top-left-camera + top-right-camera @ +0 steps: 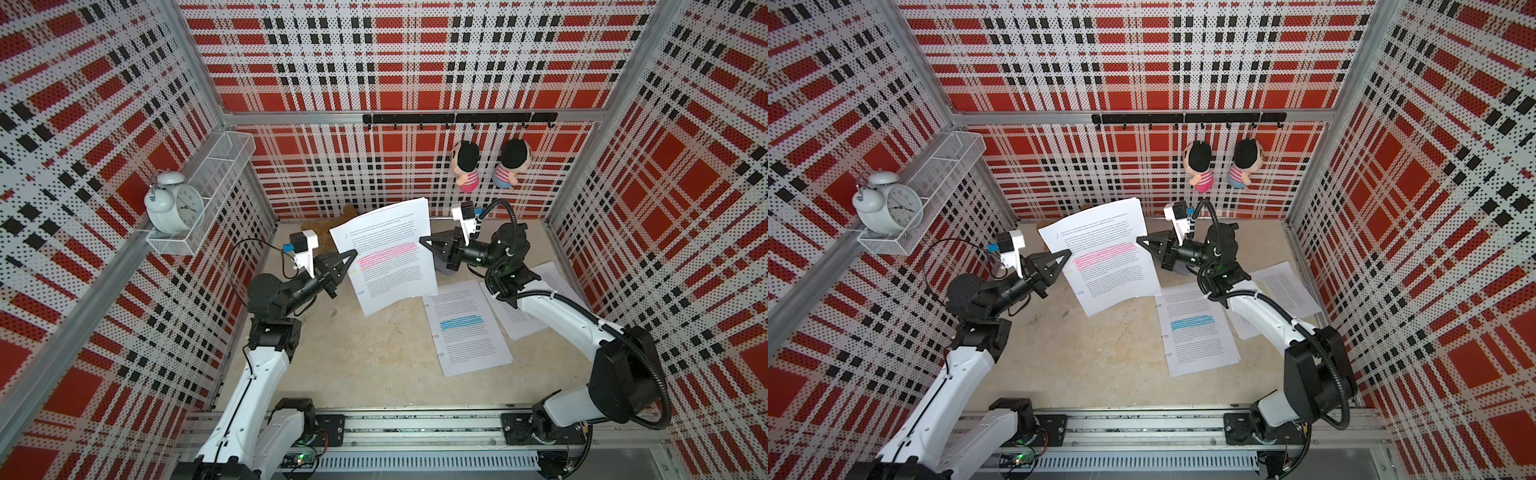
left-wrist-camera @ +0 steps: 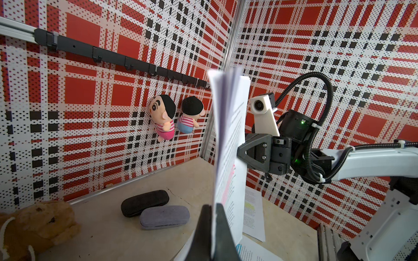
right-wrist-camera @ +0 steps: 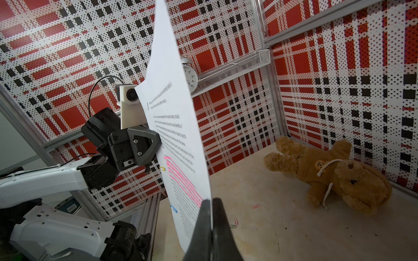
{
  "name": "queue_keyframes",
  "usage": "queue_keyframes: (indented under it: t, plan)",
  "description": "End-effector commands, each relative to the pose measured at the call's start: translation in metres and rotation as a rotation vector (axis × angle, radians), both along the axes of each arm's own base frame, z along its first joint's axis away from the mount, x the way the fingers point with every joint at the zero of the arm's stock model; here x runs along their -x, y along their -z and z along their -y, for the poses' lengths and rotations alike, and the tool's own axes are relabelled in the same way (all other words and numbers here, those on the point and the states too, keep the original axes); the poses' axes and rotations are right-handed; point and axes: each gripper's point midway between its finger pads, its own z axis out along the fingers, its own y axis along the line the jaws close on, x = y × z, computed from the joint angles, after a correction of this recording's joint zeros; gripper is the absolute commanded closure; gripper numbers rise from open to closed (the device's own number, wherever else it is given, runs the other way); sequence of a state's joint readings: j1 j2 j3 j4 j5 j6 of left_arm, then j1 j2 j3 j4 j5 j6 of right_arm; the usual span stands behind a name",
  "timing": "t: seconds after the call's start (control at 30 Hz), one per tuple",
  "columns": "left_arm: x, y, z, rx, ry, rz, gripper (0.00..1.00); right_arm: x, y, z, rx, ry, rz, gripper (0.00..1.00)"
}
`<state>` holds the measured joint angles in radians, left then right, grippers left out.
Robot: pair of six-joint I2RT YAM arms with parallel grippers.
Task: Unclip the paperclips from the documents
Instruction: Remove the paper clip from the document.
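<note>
The pink-highlighted document (image 1: 390,253) stands nearly upright above the table, held from both sides. My left gripper (image 1: 354,254) is shut on its left edge (image 2: 212,205); whether a clip sits between the pads is hidden. My right gripper (image 1: 422,240) is shut on the right edge (image 3: 211,200). A yellow paperclip (image 3: 162,168) and a blue paperclip (image 3: 173,209) stay on the left edge. Loose paperclips (image 3: 235,222) lie on the table. The blue-highlighted document (image 1: 465,328) lies flat with clips along its left edge. The yellow-highlighted document (image 1: 1283,286) lies partly under the right arm.
A brown teddy bear (image 3: 328,176) lies at the back left of the table. A black glasses case (image 2: 144,202) and a grey glasses case (image 2: 164,217) lie behind the raised sheets. A white alarm clock (image 1: 174,203) stands on a wire shelf; two dolls (image 1: 467,166) hang on the back wall.
</note>
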<state>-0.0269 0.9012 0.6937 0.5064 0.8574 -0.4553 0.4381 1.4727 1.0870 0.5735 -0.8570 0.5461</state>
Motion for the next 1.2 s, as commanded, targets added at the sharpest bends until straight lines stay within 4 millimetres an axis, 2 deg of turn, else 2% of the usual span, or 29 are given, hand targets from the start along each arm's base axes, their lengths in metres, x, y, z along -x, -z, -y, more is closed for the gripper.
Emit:
queue_keyframes:
  t: [0.0, 1.17]
  plan:
    - [-0.005, -0.006, -0.013, 0.007, -0.070, 0.021, 1.00, -0.019, -0.020, 0.032, -0.057, 0.127, 0.013, 1.00]
    - [-0.011, 0.003, -0.023, 0.000, -0.116, -0.016, 1.00, -0.011, -0.019, 0.085, -0.094, 0.218, -0.047, 1.00]
